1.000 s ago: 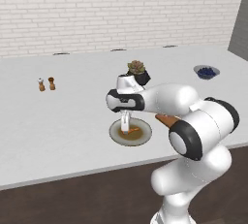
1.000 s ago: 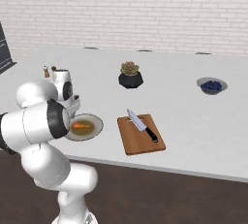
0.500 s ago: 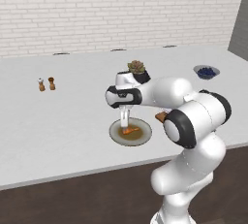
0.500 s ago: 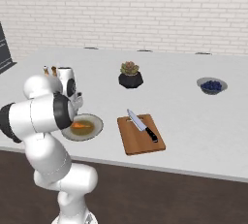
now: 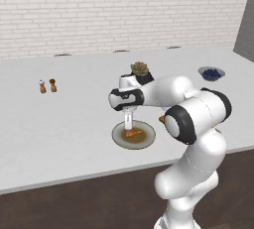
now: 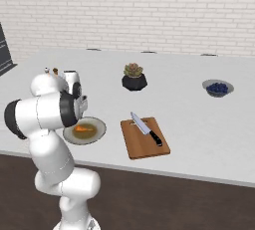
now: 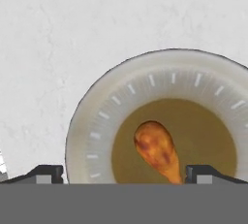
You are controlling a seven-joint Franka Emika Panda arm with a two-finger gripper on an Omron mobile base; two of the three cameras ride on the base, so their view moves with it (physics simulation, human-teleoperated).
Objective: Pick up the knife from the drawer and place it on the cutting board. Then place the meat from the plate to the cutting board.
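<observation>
The plate [image 5: 119, 137] lies on the white counter near its front edge, with the small orange-brown meat [image 5: 132, 134] in its olive centre. My gripper [image 5: 128, 123] points straight down just above the meat, open and holding nothing. In the hand view the meat [image 7: 156, 149] lies between the two fingertips [image 7: 46, 173], closer to the right one, inside the plate [image 7: 97, 116]. The cutting board [image 6: 142, 147] sits right of the plate [image 6: 98, 133], and the knife [image 6: 146, 129] rests on it with its black handle toward the front. The drawer is out of view.
A dark pot with a succulent [image 6: 134, 77] stands behind the board. A bowl of blueberries [image 6: 217, 88] is at the far right. Two small shakers [image 5: 47, 85] stand at the left of the counter. My own arm hides most of the cutting board in the left base view.
The hand has stayed over the plate with its jaws open. The elbow and forearm have swung slightly. Plate, meat, knife and board have not moved.
</observation>
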